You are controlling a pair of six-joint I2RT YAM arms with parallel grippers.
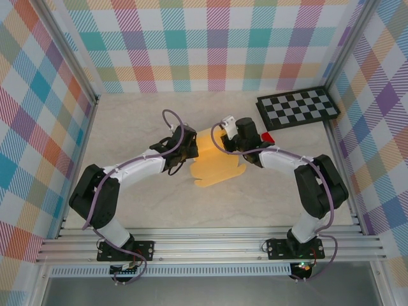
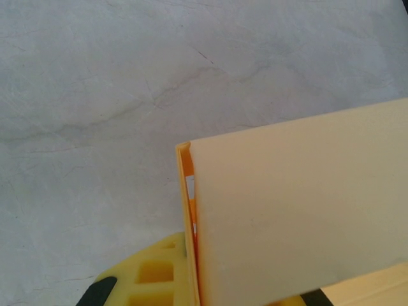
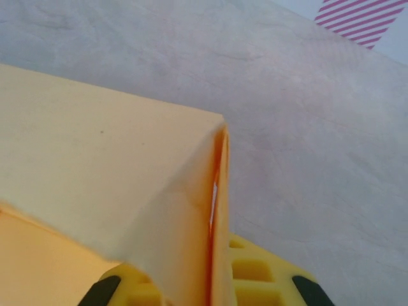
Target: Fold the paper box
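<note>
The paper box [image 1: 217,169] is tan-yellow cardboard, partly folded, in the middle of the table between both arms. My left gripper [image 1: 189,152] holds its left edge and my right gripper [image 1: 224,138] holds its far right edge. In the left wrist view a raised side wall and a broad panel of the paper box [image 2: 299,210] come together at a corner, and the left gripper [image 2: 194,284] is shut on that doubled edge. In the right wrist view the paper box [image 3: 95,166] shows a folded corner, with the right gripper [image 3: 213,284] shut on the pinched flaps.
A black-and-grey checkerboard [image 1: 296,107] lies at the back right. A small red block [image 1: 268,137] sits just behind the right arm. Plaid walls close in the table on three sides, and an aluminium rail [image 1: 210,245] runs along the near edge.
</note>
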